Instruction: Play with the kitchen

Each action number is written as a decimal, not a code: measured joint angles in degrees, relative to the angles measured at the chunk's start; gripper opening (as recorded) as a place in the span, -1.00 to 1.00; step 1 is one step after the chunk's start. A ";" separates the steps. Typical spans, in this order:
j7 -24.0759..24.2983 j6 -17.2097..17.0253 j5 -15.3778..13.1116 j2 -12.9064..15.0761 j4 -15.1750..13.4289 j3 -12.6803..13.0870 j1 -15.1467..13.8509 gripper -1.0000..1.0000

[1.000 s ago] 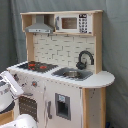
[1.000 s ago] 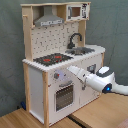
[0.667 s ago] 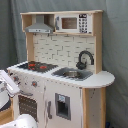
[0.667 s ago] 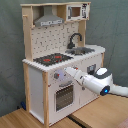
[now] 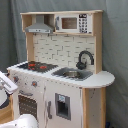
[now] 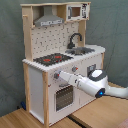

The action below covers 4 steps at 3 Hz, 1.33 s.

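Observation:
The kitchen (image 5: 60, 85) is a tall toy unit of white panels and pale wood. It has a black-red stovetop (image 5: 34, 65), a sink (image 5: 73, 74) with a black faucet (image 5: 85, 58), a grey hood (image 5: 40, 26) and a windowed oven door (image 5: 27, 106). In the second exterior view the white arm (image 6: 95, 83) reaches in from the second exterior view's right across the kitchen (image 6: 37, 95) front. My gripper (image 6: 57, 76) is at the knob panel just above the oven door (image 6: 64, 96). In the first exterior view only a white part of the arm (image 5: 5, 84) shows at the left edge.
A grey curtain (image 5: 115, 45) hangs behind the kitchen. The unit stands on a wooden tabletop (image 6: 30, 120). A microwave (image 5: 75, 23) sits in the top shelf. A rounded counter end (image 5: 102, 79) juts out beside the sink.
In the second exterior view the arm has stretched further left along the kitchen front, bringing the gripper a little way along the knob panel above the oven.

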 joint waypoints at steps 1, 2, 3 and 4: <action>-5.37 0.00 0.00 0.03 2.03 -0.04 -1.63 1.00; -11.44 0.00 0.00 0.11 4.19 -0.13 -3.34 1.00; -17.31 0.05 0.00 0.15 4.86 0.08 -4.13 1.00; -23.05 0.05 0.00 0.15 4.57 0.96 -4.31 1.00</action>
